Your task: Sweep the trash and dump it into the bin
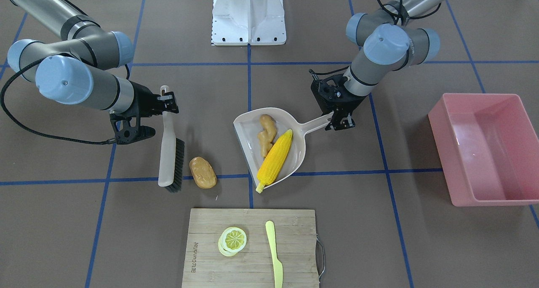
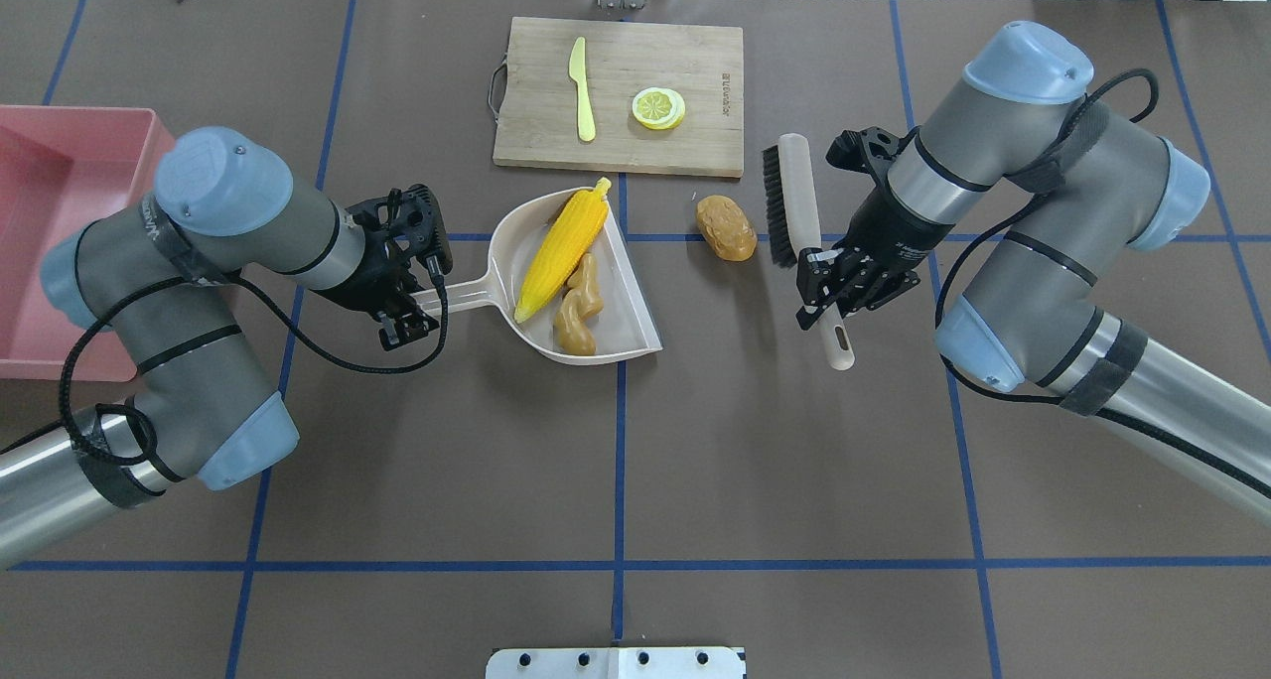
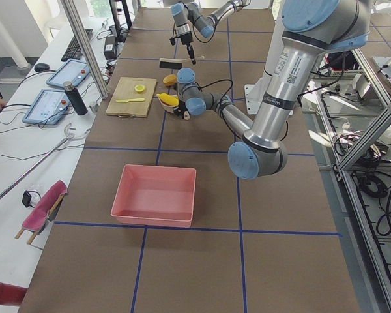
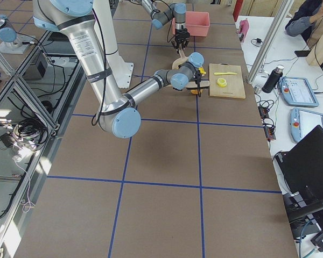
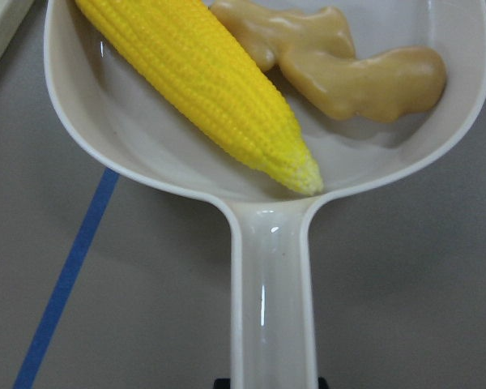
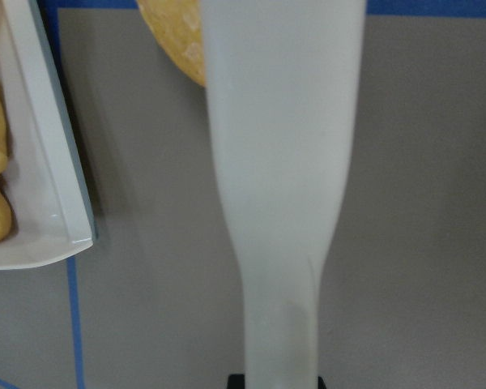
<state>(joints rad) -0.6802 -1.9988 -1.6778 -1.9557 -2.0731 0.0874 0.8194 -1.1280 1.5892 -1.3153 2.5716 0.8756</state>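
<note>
Presently, on the surface (image 2: 616, 461), item by item, as I see it from the room:

- Left end effector (image 2: 422, 307): fingers closed on the handle of the dustpan (image 2: 628, 307). The pan lies flat, its mouth turned toward the robot's right.
- Dustpan contents: corn (image 2: 561, 252), tip at the handle neck and the other end overhanging the rim by the mouth. The ginger (image 2: 578, 307) lies alongside and touches it.
- Right end effector (image 2: 829, 287): clamped on the handle of the brush (image 2: 797, 188). The bristles are down at the surface and face the pan.
- Potato (image 2: 726, 227): loose on the surface between bristles and pan mouth, just beside the bristles and apart from the pan's lip.
- Bin (image 1: 488, 153): well off to the robot's left, beyond the left arm. Nothing shows inside it.
- Board (image 2: 685, 59): carries a lemon slice (image 2: 658, 108) and a knife (image 2: 582, 103). It sits across from the robot, and none of this is trash.

Step in hand, by my reading: the sweep, with two pieces in the pan and one to go.

Next move calls for the brush to push the potato sideways into the pan mouth while the left arm keeps the lip pressed flat. The potato is rounded and may roll wide of the opening or stall at the lip. Only after that should the pan be lifted, kept level and tipped into the bin. The overhanging corn looks likeliest to slip out on the way.
</note>
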